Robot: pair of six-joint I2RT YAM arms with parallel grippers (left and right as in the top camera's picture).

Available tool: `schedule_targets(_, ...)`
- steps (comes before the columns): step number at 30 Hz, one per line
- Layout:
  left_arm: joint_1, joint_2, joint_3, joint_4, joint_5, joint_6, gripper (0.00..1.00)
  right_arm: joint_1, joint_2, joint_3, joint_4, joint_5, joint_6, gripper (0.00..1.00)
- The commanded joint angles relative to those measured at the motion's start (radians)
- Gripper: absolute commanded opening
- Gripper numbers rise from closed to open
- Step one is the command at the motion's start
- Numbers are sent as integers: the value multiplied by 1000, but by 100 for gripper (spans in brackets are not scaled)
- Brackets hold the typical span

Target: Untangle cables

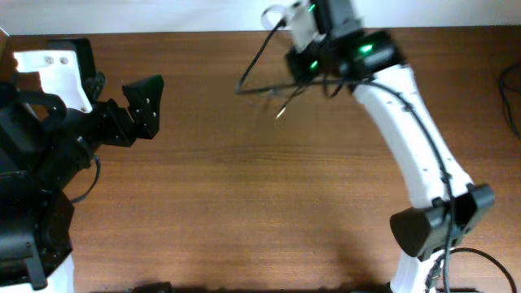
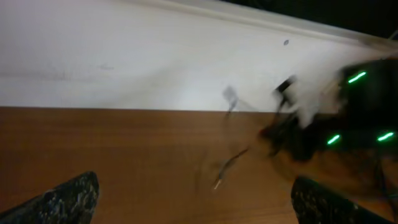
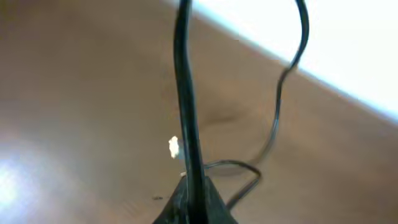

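Cables (image 1: 264, 85) hang in a loose bunch at the far edge of the counter (image 1: 260, 203), apparently held off the wood by the right tool (image 1: 308, 67), and the untangling looks to be near its end. From overhead, one strand slants up and to the left of that tool, another runs almost level beneath it, and a short end (image 1: 281, 112) with a pale tip dangles below. The strands fan apart instead of forming a tight knot, yet they all meet at the tool, and one cable already lies by itself at the right edge. In the right wrist view the right tool (image 3: 191, 210) is clenched on a thick-looking cord (image 3: 186, 93), which rises straight out from between its fingers, while a thinner cord (image 3: 283, 87) curves off to the right and loops back near the grip. Whether those two cross or are knotted there I cannot tell. The left tool (image 1: 145, 106) sits well apart on the left side of the counter, released, its fingers (image 2: 68, 199) spread wide and grasping nothing. Its wrist view faces the blurred bunch, with the short end hanging beyond the gap. What is left, by my reckoning, is carrying the held cable to the right edge and letting it go.
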Motion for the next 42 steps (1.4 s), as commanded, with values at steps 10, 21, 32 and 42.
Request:
schedule_targets(10, 6, 76, 16, -56, -20, 144, 99, -446, -42, 266, -45, 129, 33, 4)
schedule_targets(21, -24, 236, 16, -27, 67, 155, 99, -743, -55, 264, -21, -18, 78, 4)
schedule_targets(32, -309, 238, 16, 106, -46, 129, 99, -1154, -53, 259, -18, -21, 79, 4)
schedule_targets(42, -309, 238, 16, 87, -42, 117, 99, -1289, -52, 143, -3, -93, 105, 99)
